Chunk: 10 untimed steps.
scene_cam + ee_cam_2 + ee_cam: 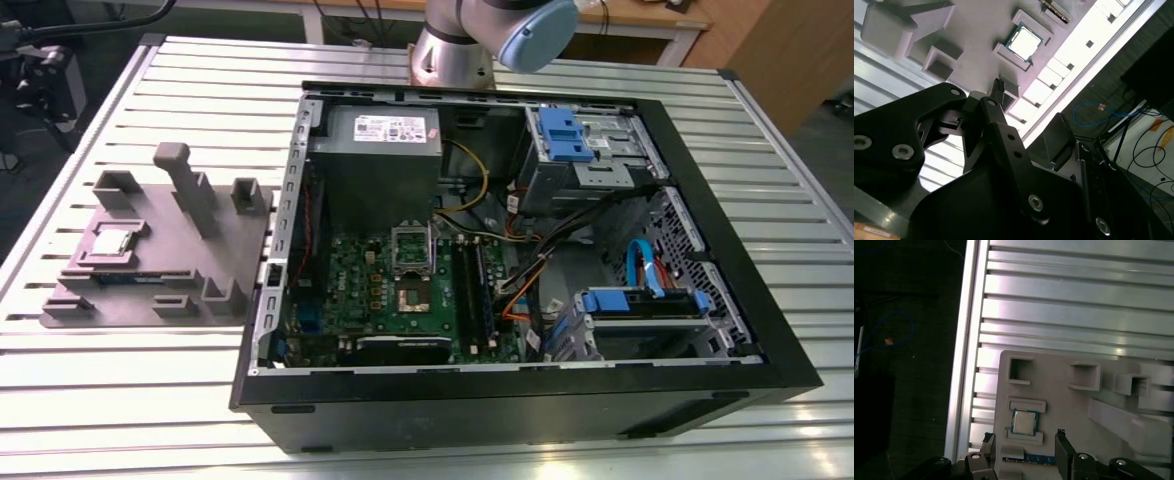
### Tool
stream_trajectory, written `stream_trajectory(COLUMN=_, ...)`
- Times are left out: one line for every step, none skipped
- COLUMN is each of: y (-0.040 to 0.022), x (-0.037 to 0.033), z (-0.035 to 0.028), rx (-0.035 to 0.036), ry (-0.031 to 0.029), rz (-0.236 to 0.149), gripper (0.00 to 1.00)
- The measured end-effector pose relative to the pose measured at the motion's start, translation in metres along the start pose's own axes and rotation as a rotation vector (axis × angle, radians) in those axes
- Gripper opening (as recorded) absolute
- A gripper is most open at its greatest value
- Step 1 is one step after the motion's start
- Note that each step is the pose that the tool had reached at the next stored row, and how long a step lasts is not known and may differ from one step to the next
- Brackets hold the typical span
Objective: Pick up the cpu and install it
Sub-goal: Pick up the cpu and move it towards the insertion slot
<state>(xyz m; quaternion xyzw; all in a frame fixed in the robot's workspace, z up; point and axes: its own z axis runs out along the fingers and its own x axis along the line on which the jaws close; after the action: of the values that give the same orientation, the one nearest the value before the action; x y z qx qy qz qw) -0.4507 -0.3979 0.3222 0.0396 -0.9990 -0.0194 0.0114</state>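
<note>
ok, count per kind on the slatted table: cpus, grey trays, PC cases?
cpu: 1
grey tray: 1
PC case: 1
Total: 3

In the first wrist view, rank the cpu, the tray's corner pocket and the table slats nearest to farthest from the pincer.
1. cpu, in its tray recess, just ahead of the pincer.
2. corner pocket, past the cpu.
3. table slats, beyond the tray.
</note>
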Motion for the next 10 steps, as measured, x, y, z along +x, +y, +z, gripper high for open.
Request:
stream_trajectory(y=-0.0001, x=-0.0001, z=0.0019, rx=0.0, ry=-0.0001, rz=0.0, gripper=0.59)
stream_trajectory(y=-0.0001, x=-0.0001, z=0.0035, rx=0.0, ry=-0.0001, rz=0.0, gripper=0.59)
stream_trajectory(y=-0.0002, x=-0.0001, z=0.0046, rx=0.0, ry=0.0, rz=0.0, gripper=0.59)
stream_trajectory(y=-0.0002, x=-0.0001, z=0.005, rx=0.0001, ry=0.0001, rz=0.0, gripper=0.59)
stream_trajectory(y=-0.0002, x=-0.0001, z=0.005, rx=0.0001, ry=0.0002, rz=0.0, gripper=0.59)
stream_trajectory(y=-0.0002, x=-0.0001, z=0.0052, rx=0.0001, ry=0.0001, rz=0.0, gripper=0.59)
stream_trajectory(y=-0.0002, x=-0.0001, z=0.0054, rx=0.0001, ry=0.0001, rz=0.0, gripper=0.59)
stream_trajectory(y=-0.0002, x=-0.0001, z=0.0055, rx=0.0, ry=0.0, rz=0.0, gripper=0.59)
stream_trajectory(y=-0.0002, x=-0.0001, z=0.0055, rx=0.0, ry=0.0001, rz=0.0, gripper=0.59)
stream_trajectory(y=-0.0002, x=-0.0001, z=0.0056, rx=0.0001, ry=0.0001, rz=0.0, gripper=0.59)
